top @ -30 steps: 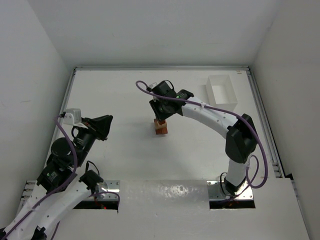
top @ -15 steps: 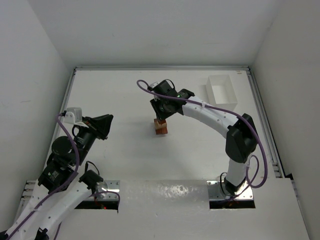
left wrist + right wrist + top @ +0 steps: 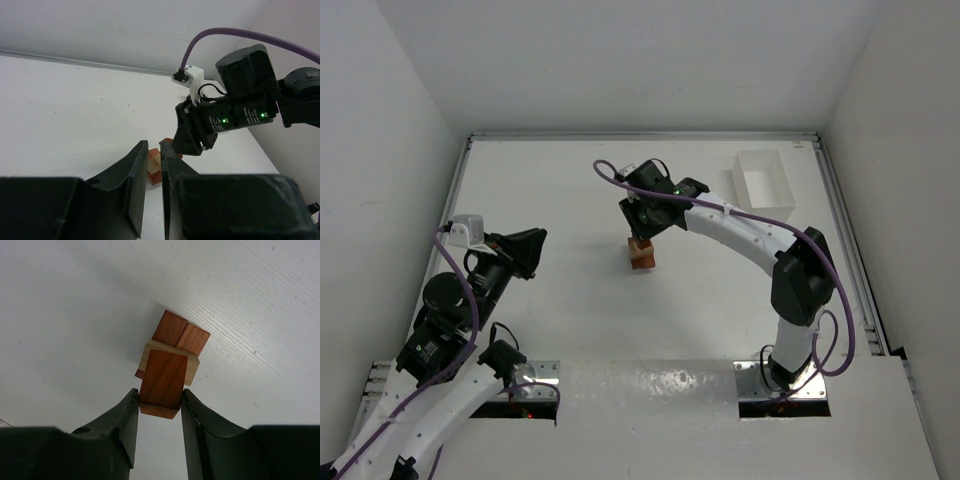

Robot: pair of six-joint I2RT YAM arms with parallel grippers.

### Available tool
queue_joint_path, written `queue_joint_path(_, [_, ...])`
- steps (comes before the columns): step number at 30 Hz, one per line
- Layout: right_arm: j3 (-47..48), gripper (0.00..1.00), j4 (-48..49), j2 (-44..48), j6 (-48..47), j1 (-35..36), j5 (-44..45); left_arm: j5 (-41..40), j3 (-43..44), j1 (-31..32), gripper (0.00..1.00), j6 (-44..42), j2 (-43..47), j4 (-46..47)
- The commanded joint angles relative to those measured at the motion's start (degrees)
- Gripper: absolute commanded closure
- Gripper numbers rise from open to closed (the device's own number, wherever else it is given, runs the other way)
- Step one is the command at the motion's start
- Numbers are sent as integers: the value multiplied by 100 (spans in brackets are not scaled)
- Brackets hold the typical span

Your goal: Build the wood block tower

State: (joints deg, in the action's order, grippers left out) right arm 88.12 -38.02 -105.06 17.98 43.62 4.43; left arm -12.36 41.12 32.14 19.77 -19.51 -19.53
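Note:
The wood block tower (image 3: 641,256) stands mid-table. In the right wrist view it is two reddish-brown blocks (image 3: 180,332) side by side at the base with a pale tan block (image 3: 193,371) across them. My right gripper (image 3: 160,395) is opening a little, with a reddish-brown block (image 3: 163,375) between its fingertips, and the block rests on or just above the tan block. From above, the right gripper (image 3: 642,234) sits right over the tower. My left gripper (image 3: 155,146) is shut and empty, raised at the left (image 3: 536,250) and pointing at the tower (image 3: 153,163).
A white open rectangular box (image 3: 763,180) stands at the back right. Walls and raised rails edge the table on the left, back and right. The right arm (image 3: 750,235) arches from the near right base to the tower.
The right gripper shifted very slightly over the tower a second ago and has opened a little. The left arm moved a little. Nothing else differs.

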Motion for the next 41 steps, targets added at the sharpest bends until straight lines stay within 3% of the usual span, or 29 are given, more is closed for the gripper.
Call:
queue_joint_path(1, [171, 64, 67, 20, -22, -37, 14, 85, -52, -85, 86, -61, -27, 204])
queue_joint_path(11, [171, 55, 84, 20, -14, -37, 6, 85, -52, -85, 86, -70, -9, 204])
queue_joint_path(14, [171, 48, 128, 73, -14, -46, 49, 93, -61, -94, 86, -70, -9, 204])
queue_joint_path(18, [101, 31, 426, 345, -13, -55, 172, 93, -52, -94, 85, -87, -53, 213])
queue_joint_path(23, [-697, 1, 1576, 1597, -110, -46, 681, 137, -26, -85, 67, -114, -150, 239])
queue_joint_path(28, [-2882, 1, 3587, 3647, -452, -46, 1830, -12, 89, -94, 53, -79, -194, 274])
queue_joint_path(33, [-4343, 1, 3671, 5422, -498, -55, 3106, -100, 124, -94, 47, -35, -255, 371])
queue_joint_path(36, [-5038, 1, 3531, 5776, -401, -55, 3345, -223, 150, -103, 50, 71, -378, 310])
queue_joint_path(41, [-5077, 1, 3038, 5567, -172, -55, 3031, -319, 89, -94, 48, 229, -431, 353])
